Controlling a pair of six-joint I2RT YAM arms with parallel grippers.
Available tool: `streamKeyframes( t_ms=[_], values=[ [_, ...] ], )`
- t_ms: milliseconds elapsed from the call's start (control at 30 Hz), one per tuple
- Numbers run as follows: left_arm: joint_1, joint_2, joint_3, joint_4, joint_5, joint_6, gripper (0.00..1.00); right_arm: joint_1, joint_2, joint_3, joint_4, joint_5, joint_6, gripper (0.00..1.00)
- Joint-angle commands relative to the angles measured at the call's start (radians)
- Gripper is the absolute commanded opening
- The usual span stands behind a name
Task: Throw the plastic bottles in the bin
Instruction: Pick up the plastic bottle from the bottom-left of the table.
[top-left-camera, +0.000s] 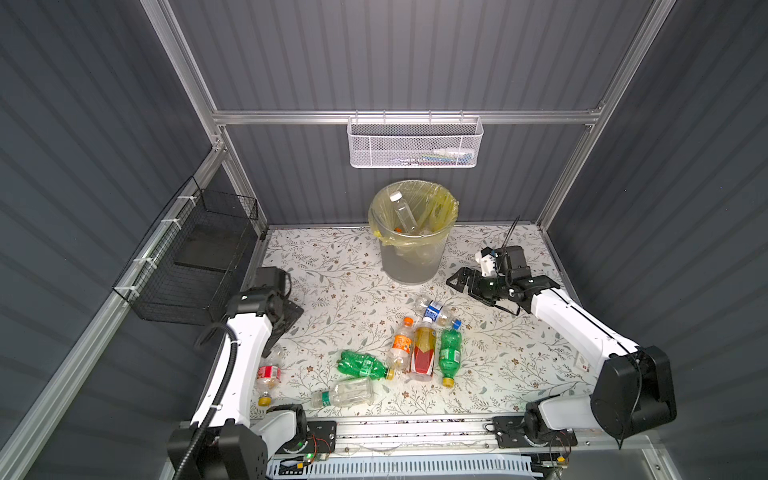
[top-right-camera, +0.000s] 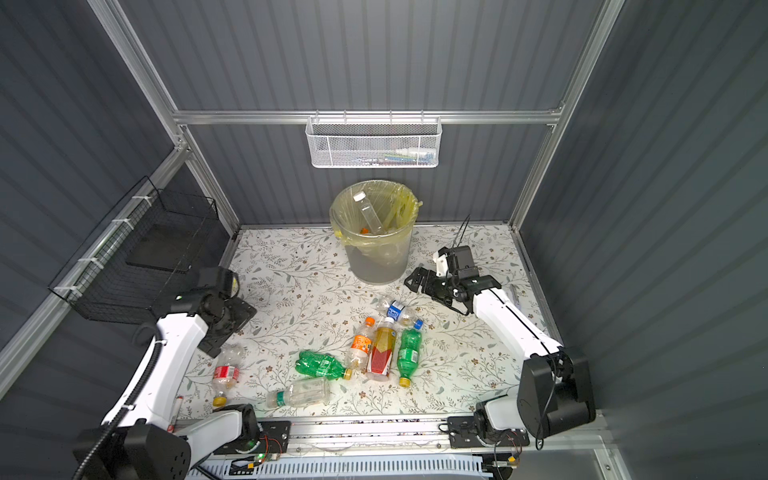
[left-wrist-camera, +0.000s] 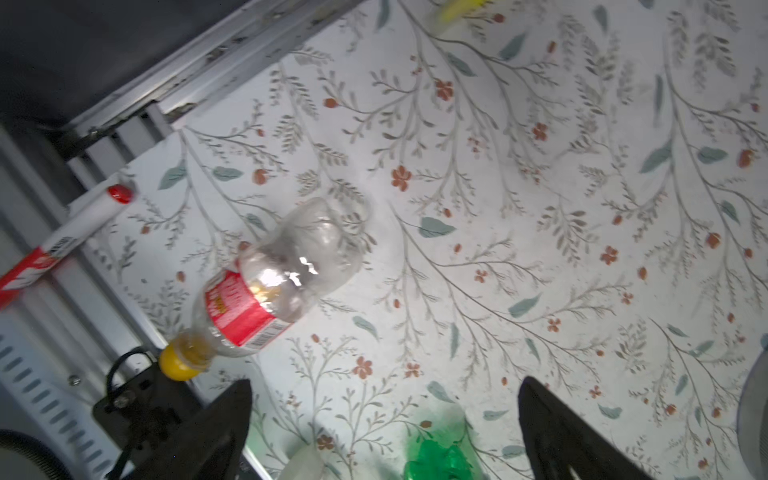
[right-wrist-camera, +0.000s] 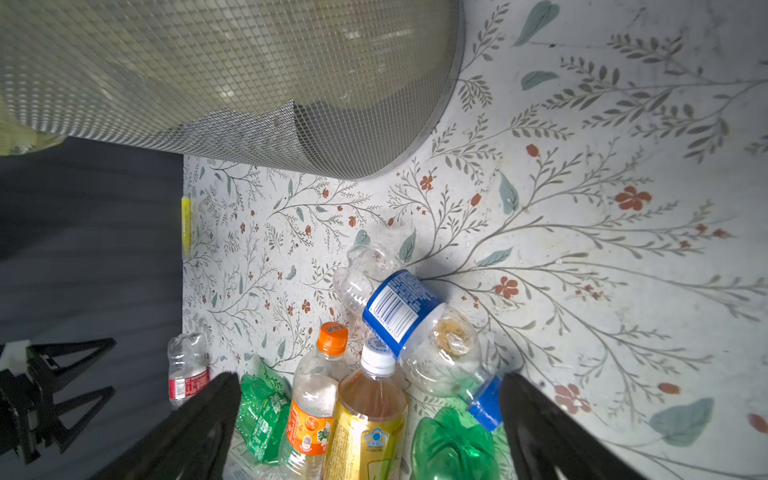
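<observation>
- While seven bottles (top-left-camera: 399, 353) lie loose on the worktop (top-left-camera: 332, 270), the task is judged only part done: a few are binned, most are not.
- Nearest the front edge, a red-label bottle (top-left-camera: 268, 376) lies at the left and a clear bottle (top-left-camera: 343, 392) lies near it, both on their sides. A marker (left-wrist-camera: 62, 237) rests on the frame just off the worktop.
- The centre cluster holds a crushed green bottle (top-left-camera: 363, 365), an orange-label bottle (top-left-camera: 402, 341), an amber bottle (top-left-camera: 424, 349) and a second green bottle (top-left-camera: 450, 353), packed close. A blue-label bottle (top-left-camera: 434, 311) lies just behind them.
- The left end effector (left-wrist-camera: 384, 399) is spread and empty, above the left side of the worktop, near the red-label bottle.
- The right end effector (right-wrist-camera: 370, 382) is spread and empty, beside the bin on its right. The blue-label bottle's cap lies well below the fingers.
- The bin (top-left-camera: 409, 257) stands at back centre, lined with a bag (top-left-camera: 444, 208). A white-capped bottle (top-left-camera: 402, 212) leans inside and an orange cap (top-left-camera: 398, 229) shows lower down. Anything deeper is too dim to count.
- The black basket (top-left-camera: 166, 291) on the left wall holds only a dark flat pad (top-left-camera: 203, 249).
- The white basket (top-left-camera: 415, 143) on the back rail holds oddments too small to name.
</observation>
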Motion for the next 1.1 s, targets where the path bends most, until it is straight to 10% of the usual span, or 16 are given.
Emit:
streamKeyframes(
  t_ms=[0, 433, 1067],
  values=[
    [0.115, 0.000, -0.020, -0.068, 0.007, 0.109, 1.00, 0.004, -0.031, -0.061, 0.120, -0.040, 0.141, 0.99],
    [0.289, 0.193, -0.133, 0.207, 0.095, 0.190, 1.00, 0.005, -0.107, -0.184, 0.238, -0.016, 0.328, 0.99],
    [0.097, 0.105, -0.220, 0.159, 0.125, 0.169, 1.00, 0.020, -0.064, -0.194, 0.245, -0.002, 0.371, 0.99]
  ],
)
